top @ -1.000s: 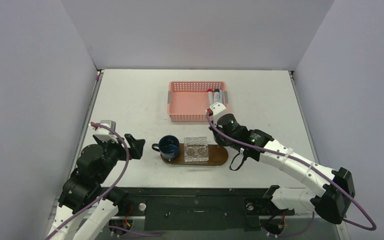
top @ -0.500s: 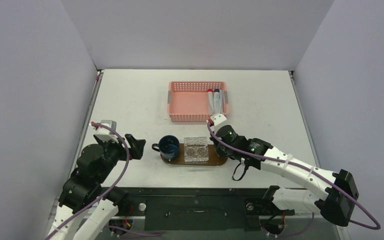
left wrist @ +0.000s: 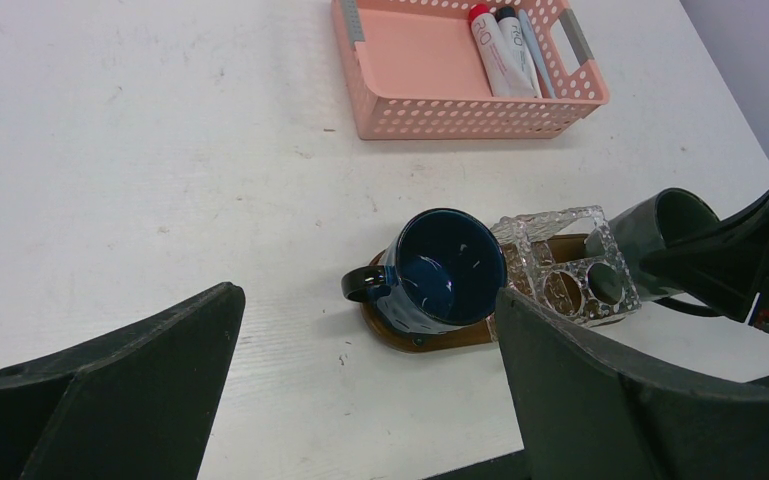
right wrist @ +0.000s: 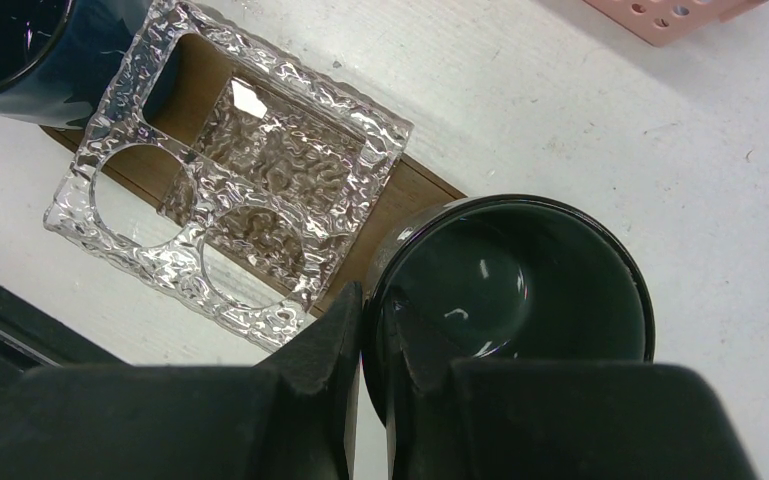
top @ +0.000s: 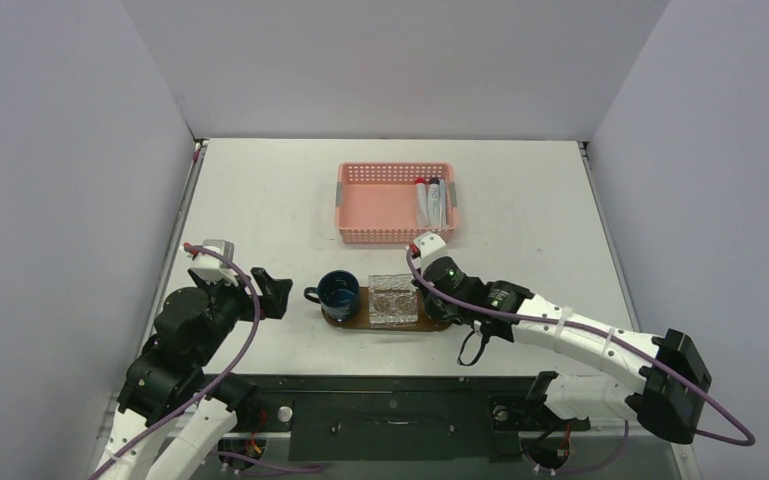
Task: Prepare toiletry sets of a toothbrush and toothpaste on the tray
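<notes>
At far left of the table (top: 260,200), the left gripper (top: 276,296) hangs above the surface with its jaws spread wide and nothing between them, facing the tray from a short way off.

Next to the right lies the tray (top: 358,320), a dark brown oval board near the table's front edge. Its left end carries a blue mug (left wrist: 447,268), upright, with the handle pointing left past the board's rim. At mid-board and just beside the mug stands a clear holder (right wrist: 225,200) of textured plastic, with two round holes and a rectangular slot in its top.

Farther right, the right gripper (right wrist: 368,345) is clamped on the rim of a dark green cup (right wrist: 510,280), one finger outside the wall and one inside. The cup is empty, sits just beside the holder over the tray's right end, and looks tilted in the left wrist view; whether it touches the board cannot be told.

Behind the tray, well apart from it, sits a pink basket (top: 395,168). Two tubes (left wrist: 500,60), one red-capped and one dark-capped, lie side by side at its right end, with a slim pale blue item (left wrist: 538,52) alongside.
</notes>
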`<state>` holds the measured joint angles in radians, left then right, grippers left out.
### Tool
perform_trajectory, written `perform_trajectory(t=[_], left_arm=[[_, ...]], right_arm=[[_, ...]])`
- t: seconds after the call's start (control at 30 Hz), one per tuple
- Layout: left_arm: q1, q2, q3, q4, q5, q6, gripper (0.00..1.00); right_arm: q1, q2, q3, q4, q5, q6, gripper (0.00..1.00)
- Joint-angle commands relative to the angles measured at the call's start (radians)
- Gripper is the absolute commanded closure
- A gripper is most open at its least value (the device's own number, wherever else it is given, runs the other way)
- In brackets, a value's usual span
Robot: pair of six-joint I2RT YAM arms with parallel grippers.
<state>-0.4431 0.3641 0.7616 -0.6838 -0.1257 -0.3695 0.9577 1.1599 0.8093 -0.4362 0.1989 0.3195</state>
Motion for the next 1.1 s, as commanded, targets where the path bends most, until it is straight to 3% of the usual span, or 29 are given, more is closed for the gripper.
perform_trajectory(t=[0.0,1.07], left_arm=[[0.006,0.002,0.001,0.055,0.006,0.009,0.04],[0.006,-0.009,0.0,0.054,0.004,0.009,0.04]], right_arm=[[0.016,0.011,0.019,0.095,0.049,0.006,1.0],[0.06,0.052,0.011,0.082,0.101,0.028,1.0]])
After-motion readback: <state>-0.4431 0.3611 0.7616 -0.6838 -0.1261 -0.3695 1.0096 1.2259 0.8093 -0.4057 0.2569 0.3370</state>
